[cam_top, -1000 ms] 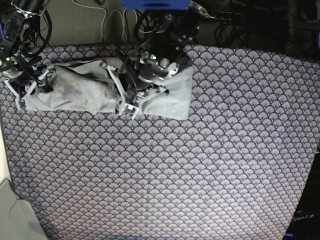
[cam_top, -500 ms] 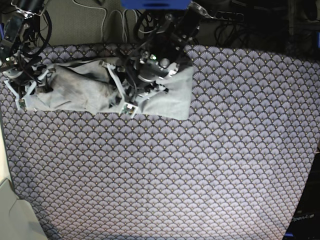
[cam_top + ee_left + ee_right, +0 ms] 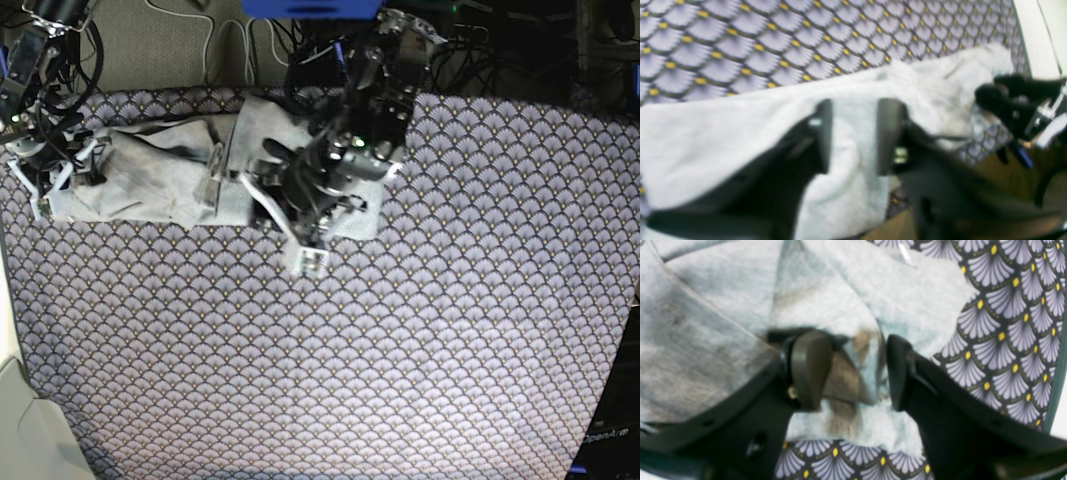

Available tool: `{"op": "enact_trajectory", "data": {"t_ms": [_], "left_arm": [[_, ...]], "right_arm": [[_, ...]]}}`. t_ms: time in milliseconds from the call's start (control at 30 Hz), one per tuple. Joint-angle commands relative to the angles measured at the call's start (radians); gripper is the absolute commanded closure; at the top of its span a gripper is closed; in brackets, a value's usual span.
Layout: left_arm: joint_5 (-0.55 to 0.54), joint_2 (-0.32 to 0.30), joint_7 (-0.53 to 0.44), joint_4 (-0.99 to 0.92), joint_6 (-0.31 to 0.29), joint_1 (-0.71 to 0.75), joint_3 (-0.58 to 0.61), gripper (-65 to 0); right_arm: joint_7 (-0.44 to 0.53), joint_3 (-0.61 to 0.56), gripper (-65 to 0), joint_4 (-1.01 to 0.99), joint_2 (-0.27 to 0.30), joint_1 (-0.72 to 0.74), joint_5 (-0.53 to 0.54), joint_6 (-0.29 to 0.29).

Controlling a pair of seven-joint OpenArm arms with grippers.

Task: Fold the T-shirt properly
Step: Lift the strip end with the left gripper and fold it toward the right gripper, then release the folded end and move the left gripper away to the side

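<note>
The tablecloth [image 3: 400, 330] covered the whole surface, and you had nothing on it but the shirt [image 3: 160, 180]. The shirt lay bunched along the far edge, from the far left corner toward the middle. Its long axis ran left to right, parallel to that edge. The near and right parts of the surface were bare cloth.

Your left gripper [image 3: 262, 192] sat over the shirt's right end, the arm above it hiding much of that end in the base view. In its wrist view the fingers [image 3: 888, 133] stood a little apart with a ridge of grey fabric [image 3: 853, 140] running up between them. Whether they were pinching that ridge or only straddling it, you could not tell; the view was blurred.

Your right gripper [image 3: 45, 185] was at the shirt's left end, by the far left corner. Its fingers [image 3: 810, 366] were partly open, with a folded corner of fabric [image 3: 853, 373] lying between them and not clamped.

Judgement: each arm was at its own end of the long axis, so neither needed to cross over. The shirt extended from the left gripper toward the right gripper. Any fold would likely have had to bring one end along that axis toward the other, or draw the far edge forward onto bare cloth.
</note>
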Motion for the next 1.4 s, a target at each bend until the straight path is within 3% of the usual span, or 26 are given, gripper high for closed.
{"op": "enact_trajectory", "data": {"t_ms": [0,33,133,400,733,933,1000,1167,1367], "left_arm": [[-0.008,0.006,-0.011,0.020,-0.005,0.008,-0.009,-5.2],[-0.010,-0.006,-0.011,0.022,-0.005,0.020,-0.024,0.0],[-0.024,-0.040,-0.005,0.038,-0.005,0.066,-0.041,-2.4],[-0.045,-0.160,0.030,0.152,-0.004,0.149,-0.042,-0.3],[-0.040,-0.189,0.030,0.147,0.001,0.184,-0.042,-0.4],[-0.051,-0.218,0.032,0.143,0.151,0.210,-0.038,-0.4],[-0.053,-0.224,0.043,0.140,0.151,0.213,-0.030,-0.4],[-0.051,-0.224,0.201,0.150,0.151,0.206,-0.012,-0.4],[-0.053,-0.255,0.210,0.197,0.151,0.215,-0.004,-0.4]], "right_arm": [[0.016,0.006,-31.4,0.020,0.019,0.008,0.006,-0.001],[0.016,0.006,-31.4,0.020,0.019,0.008,0.006,-0.001],[0.016,0.006,-31.4,0.020,0.019,0.015,0.006,-0.001],[0.016,0.006,-31.4,0.020,0.019,0.016,0.006,-0.001],[0.018,0.006,-31.4,0.020,0.019,0.016,0.006,-0.001],[0.018,0.009,-31.4,0.020,0.019,0.013,0.006,-0.001],[0.018,0.011,-31.4,0.020,0.019,0.013,0.006,-0.001],[0.018,0.011,-31.4,0.020,0.019,0.013,0.006,-0.001],[0.018,0.011,-31.4,0.020,0.019,0.016,0.006,-0.001]]}}
